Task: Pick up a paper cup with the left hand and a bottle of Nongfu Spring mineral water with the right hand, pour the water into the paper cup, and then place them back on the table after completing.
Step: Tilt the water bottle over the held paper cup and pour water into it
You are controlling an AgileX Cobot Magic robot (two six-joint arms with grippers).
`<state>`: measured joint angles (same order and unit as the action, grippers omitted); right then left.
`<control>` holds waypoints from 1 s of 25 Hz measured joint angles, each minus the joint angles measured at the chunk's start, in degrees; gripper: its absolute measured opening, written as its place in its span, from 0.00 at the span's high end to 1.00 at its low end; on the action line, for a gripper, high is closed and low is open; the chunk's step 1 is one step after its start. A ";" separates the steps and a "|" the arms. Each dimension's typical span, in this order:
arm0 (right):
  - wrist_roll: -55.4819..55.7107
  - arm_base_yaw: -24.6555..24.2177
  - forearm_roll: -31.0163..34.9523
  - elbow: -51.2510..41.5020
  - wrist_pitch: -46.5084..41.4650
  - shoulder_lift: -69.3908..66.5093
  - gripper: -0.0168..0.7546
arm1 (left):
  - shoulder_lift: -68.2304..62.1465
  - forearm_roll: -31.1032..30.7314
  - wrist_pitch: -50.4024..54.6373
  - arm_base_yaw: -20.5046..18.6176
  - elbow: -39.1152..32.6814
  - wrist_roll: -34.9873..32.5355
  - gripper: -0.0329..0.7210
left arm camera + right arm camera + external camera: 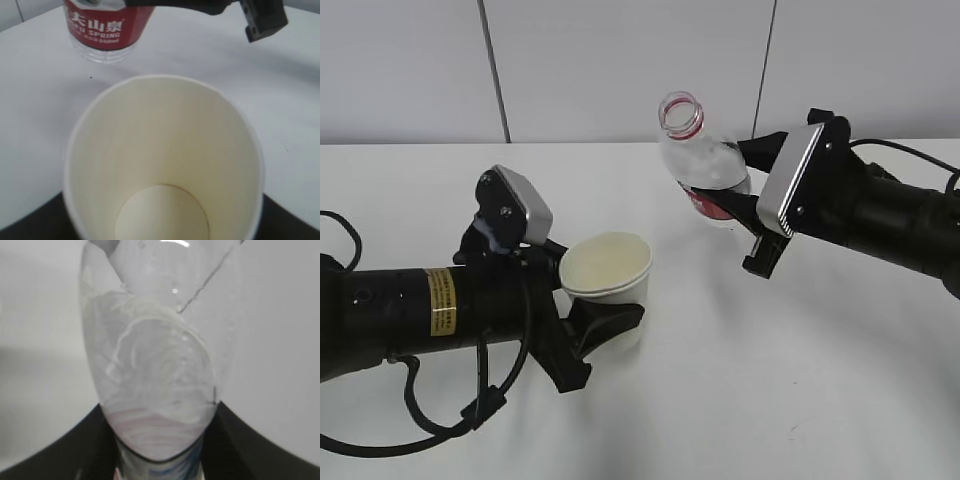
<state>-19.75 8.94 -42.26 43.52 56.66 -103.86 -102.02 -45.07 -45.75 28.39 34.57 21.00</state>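
Clear plastic bottle (705, 160), uncapped, held above the table (820, 400); long axis near upright, leaning slightly, red-ringed mouth pointing up and a little toward the left of the exterior view. Thin see-through ribbed walls, beaded with droplets inside; red label (105, 22) round the lower body, white lettering reading SPRING. Base seen in the left wrist view as a round clear ridged bottom. Clamped round the label by the right hand (745, 210), black fingers closed on either side of the body; grey block and black arm running off to the right.

Paper cup (608, 285) lower and to the left of the bottle, apart from it, upright, mouth open upward. White outside, pale cream smooth inside, round rolled rim, flat circular bottom, dry-looking. Gripped round the middle by the left hand (590, 335), black fingers closed against the cup; black arm with yellow sticker (440, 300) lying low over the table.

Table plain white, flat, matte.
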 joint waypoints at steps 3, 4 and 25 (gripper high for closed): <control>-4.33 0.00 0.00 0.00 0.00 0.00 0.55 | -1.25 -1.55 -1.75 0.03 0.01 0.35 0.38; -6.27 0.00 0.00 0.00 0.00 0.00 0.55 | -1.29 -2.11 -1.82 0.20 0.01 0.55 0.38; -28.26 0.00 0.78 0.00 4.73 0.00 0.55 | -1.24 -4.85 -2.02 4.53 0.06 0.92 0.38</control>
<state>-48.02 8.94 -41.48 43.52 61.38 -103.86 -103.25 -49.92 -47.78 32.91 34.63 21.91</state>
